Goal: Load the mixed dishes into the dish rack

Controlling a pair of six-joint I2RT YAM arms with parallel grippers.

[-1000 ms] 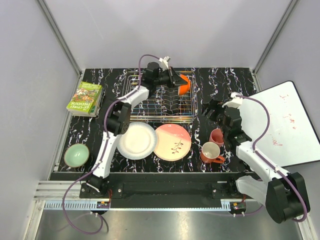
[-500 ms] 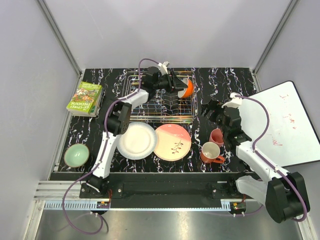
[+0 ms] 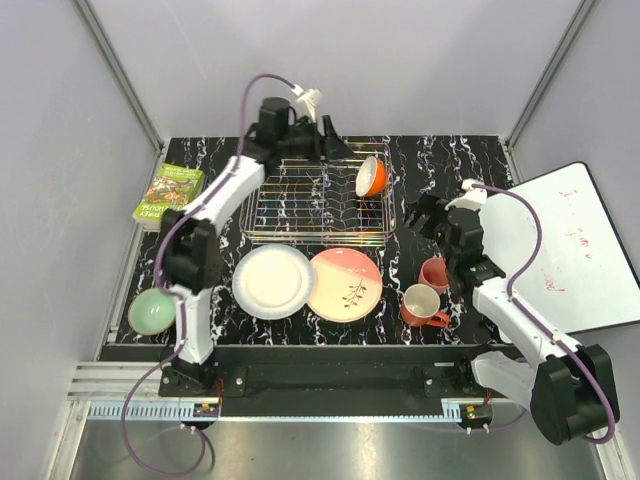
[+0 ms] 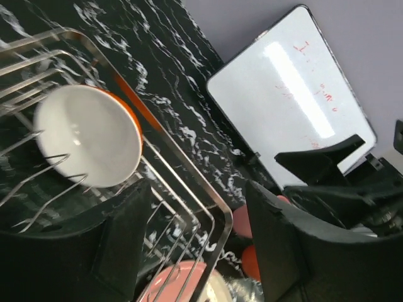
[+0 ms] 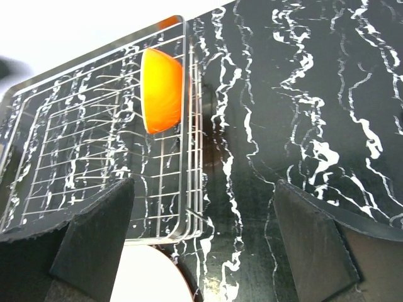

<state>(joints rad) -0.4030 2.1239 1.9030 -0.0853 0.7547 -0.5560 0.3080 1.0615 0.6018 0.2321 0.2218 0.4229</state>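
Black marbled table [image 3: 440,170]: carries everything. Whiteboard [image 3: 575,250]: lies off the right edge, red marks on it. Dish rack [image 3: 315,238]: sits at the far middle of the table and holds one dish only. White round plate [image 3: 272,282] and peach-pink plate [image 3: 345,285]: lie flat side by side just in front of the rack, rims meeting. Green book [image 3: 168,195]: rests left of the rack, apart from it. Pale green bowl [image 3: 152,311]: sits upright at the near left, partly behind the left arm. Orange bowl [image 3: 371,177]: stands on edge among the tines at the rack's far right corner, white inside turned toward the left gripper. Orange handled mug [image 3: 421,305]: stands upright just right of the peach-pink plate. Pink cup [image 3: 434,273]: sits just beyond the mug, close against the right arm. Left gripper [image 3: 338,148]: hangs over the rack's far edge near the orange bowl, fingers parted, grips nothing. Right gripper [image 3: 425,215]: hovers right of the rack, spread wide, holds nothing.
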